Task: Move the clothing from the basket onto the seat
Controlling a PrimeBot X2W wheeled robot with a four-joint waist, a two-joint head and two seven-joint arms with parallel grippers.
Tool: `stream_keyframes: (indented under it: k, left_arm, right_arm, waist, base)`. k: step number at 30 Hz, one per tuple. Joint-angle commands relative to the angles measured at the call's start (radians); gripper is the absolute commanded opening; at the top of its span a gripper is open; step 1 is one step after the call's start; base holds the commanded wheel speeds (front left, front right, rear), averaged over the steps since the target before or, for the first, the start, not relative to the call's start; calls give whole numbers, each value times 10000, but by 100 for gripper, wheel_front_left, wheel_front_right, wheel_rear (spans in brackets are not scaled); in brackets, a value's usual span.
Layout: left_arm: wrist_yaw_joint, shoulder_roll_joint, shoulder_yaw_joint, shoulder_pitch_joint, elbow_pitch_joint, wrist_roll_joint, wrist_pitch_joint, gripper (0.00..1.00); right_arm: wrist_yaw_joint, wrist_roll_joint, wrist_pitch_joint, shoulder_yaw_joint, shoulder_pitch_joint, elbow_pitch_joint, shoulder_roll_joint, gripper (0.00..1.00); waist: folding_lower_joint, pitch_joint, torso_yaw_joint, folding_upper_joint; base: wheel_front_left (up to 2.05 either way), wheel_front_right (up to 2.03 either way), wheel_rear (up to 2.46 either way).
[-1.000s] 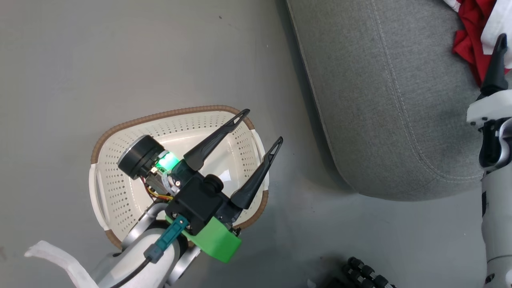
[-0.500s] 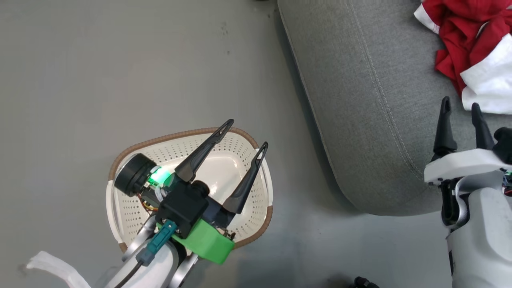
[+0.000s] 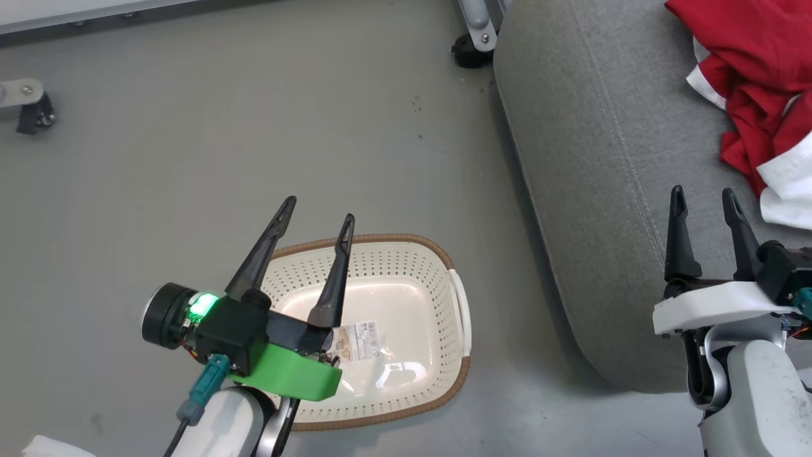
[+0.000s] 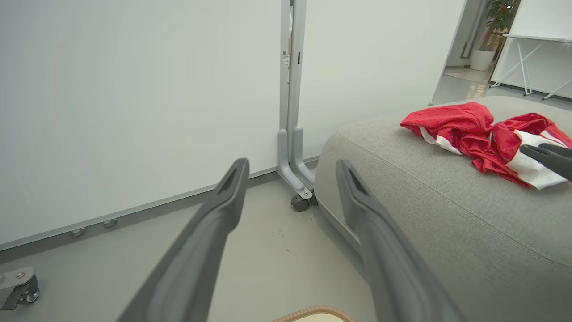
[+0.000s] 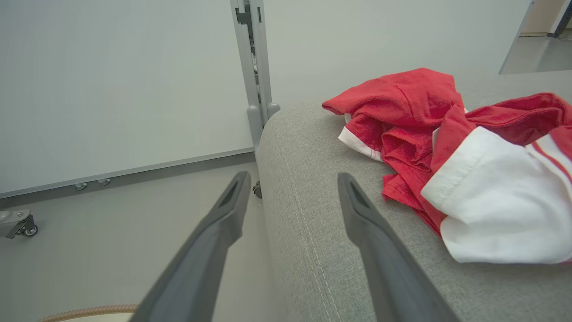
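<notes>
The clothing point(image 3: 755, 82), red with white panels, lies in a crumpled heap on top of the grey seat point(image 3: 590, 158), toward the right edge of the head view. The basket point(image 3: 431, 279) stands on the grey floor point(image 3: 254, 114) just left of the seat, its pale bottom and label sticker point(image 3: 356, 337) in plain sight. The left gripper point(image 3: 320, 209) hangs above the basket's left end, its two dark fingers point(image 3: 260, 254) spread apart and holding nothing. The right gripper point(image 3: 703, 190) hovers over the seat's near edge, close beside the clothing's white panel, its fingers point(image 3: 677, 241) spread too, with nothing between them. A wheeled metal stand point(image 3: 472, 38) sits at the seat's far corner.
</notes>
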Motion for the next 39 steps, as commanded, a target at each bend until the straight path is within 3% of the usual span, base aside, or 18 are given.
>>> stream_keyframes:
  k: [1,8,17,25,32,39]
  left_arm:
    - [133,-3,147,212,96,-94,-76,100]
    - [533,-18,1095,663,462,-422,-297,100]
    - [636,-177,2539,1437,785,-647,-337,100]
    - [126,-346,3496,2346,1010,-459,-333,100]
    - [-469,-532,3568,2947,1392,-155,-334,100]
    - [-732,-678,3602,3323,1704,76,-335,100]
  right_arm:
    - [-14,-82,81,60,252,-249,14,100]
    - [-14,-221,681,539,1066,-1709,55,100]
    - [-14,-180,1457,901,2073,-3150,86,100]
    - [-14,-15,1930,1047,2889,-3781,94,100]
    - [-14,45,2231,1277,3491,-4023,93,100]
    - [-14,110,2419,1361,3935,-4150,93,100]
  waist:
    - [1,-575,670,0]
    - [1,-1136,1412,0]
    - [1,-1747,1905,0]
    - [1,-2305,1961,0]
    - [1,-2769,1835,0]
    - [1,-3090,1716,0]
  base:
    - [0,0,0]
    - [0,0,0]
    - [0,0,0]
    - [0,0,0]
    - [0,0,0]
    - [0,0,0]
